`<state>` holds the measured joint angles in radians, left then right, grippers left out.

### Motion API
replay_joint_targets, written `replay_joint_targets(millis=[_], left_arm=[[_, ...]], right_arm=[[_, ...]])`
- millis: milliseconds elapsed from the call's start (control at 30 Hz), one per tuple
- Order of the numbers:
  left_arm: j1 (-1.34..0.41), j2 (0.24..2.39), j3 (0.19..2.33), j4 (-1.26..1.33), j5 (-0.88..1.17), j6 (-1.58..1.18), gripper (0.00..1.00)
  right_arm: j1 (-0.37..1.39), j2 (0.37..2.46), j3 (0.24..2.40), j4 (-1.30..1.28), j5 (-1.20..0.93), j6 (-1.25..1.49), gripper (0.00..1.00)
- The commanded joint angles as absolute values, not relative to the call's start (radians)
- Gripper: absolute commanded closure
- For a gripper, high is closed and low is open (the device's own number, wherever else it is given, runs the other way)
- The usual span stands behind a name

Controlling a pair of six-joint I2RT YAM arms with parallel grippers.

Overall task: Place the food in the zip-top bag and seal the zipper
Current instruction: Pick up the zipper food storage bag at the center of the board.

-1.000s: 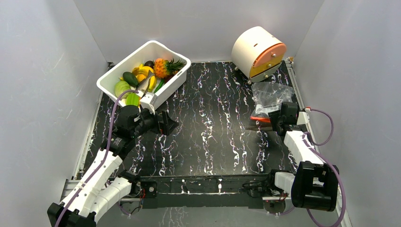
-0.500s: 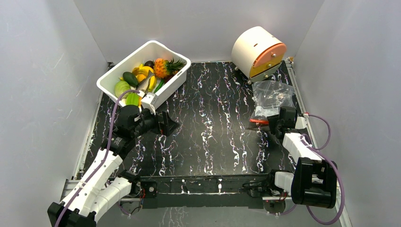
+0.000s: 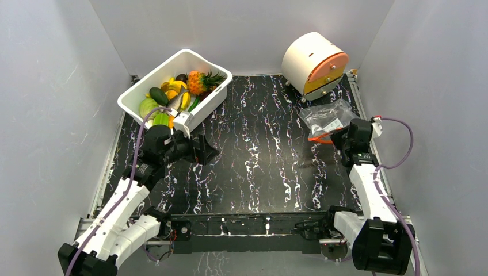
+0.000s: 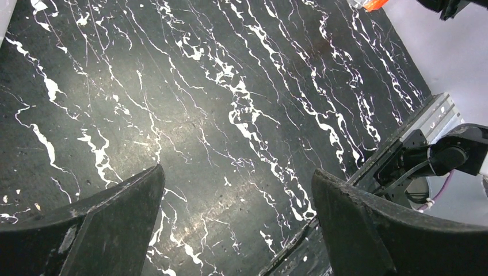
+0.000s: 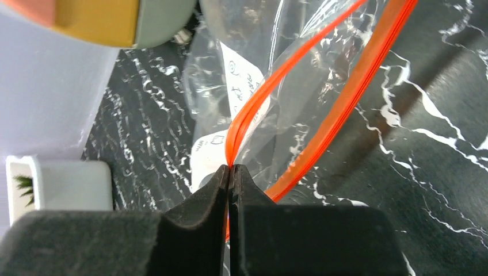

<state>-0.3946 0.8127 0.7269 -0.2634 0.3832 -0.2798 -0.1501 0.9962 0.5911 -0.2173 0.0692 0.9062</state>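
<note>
Placement, overhead camera: the zip-top bag (image 3: 329, 117) sits at the right side of the table (image 3: 259, 161), just in front of a round white drum with an orange face (image 3: 314, 62). The right gripper (image 3: 338, 137) is at the bag's near end, where the zipper (image 3: 318, 138) runs. The food (image 3: 167, 95) lies in a white tub (image 3: 193, 55) at the far left corner, well apart from the bag. The left gripper (image 3: 204, 150) is just in front of the tub and holds nothing. The table is black with white veining, enclosed by plain grey walls.

Left wrist camera: the left gripper (image 4: 236, 230) stands wide, with both fingers (image 4: 103, 230) apart over bare table (image 4: 230, 115).

Right wrist camera: the right gripper (image 5: 230, 192) is clamped tight on one lip of the zipper (image 5: 244, 123), fingers (image 5: 195, 213) pressed together. The zipper's second lip runs separately to the right, so the mouth is parted. The zip-top bag (image 5: 276, 63) extends away from the fingers, crinkled and clear, with a printed paper insert inside. The white tub (image 5: 63, 184) shows at lower left and the round drum (image 5: 115, 23) at the top.
</note>
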Motion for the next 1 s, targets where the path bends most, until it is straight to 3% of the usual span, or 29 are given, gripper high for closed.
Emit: replay_joint_targets(millis=[0, 267, 467, 733, 967], left_arm=[[-0.391, 0.834, 0.877, -0.36, 0.414, -0.297, 0.02], [-0.391, 0.885, 0.988, -0.38, 0.406, -0.342, 0.03], [-0.391, 0.934, 1.045, -0.389, 0.401, -0.334, 0.05], [-0.406, 1.075, 1.039, -0.271, 0.559, -0.479, 0.1], [-0.521, 1.113, 1.046, -0.282, 0.464, -0.415, 0.12]], right_arm=[[-0.116, 0.937, 0.714, -0.317, 0.012, 0.788, 1.0], [0.081, 0.878, 0.816, -0.457, -0.073, 0.773, 1.0], [0.237, 0.828, 0.777, -0.39, -0.151, 0.931, 1.0], [0.358, 0.882, 0.776, -0.291, -0.157, 0.978, 1.0], [0.47, 0.965, 0.793, -0.183, -0.122, 1.031, 1.0]])
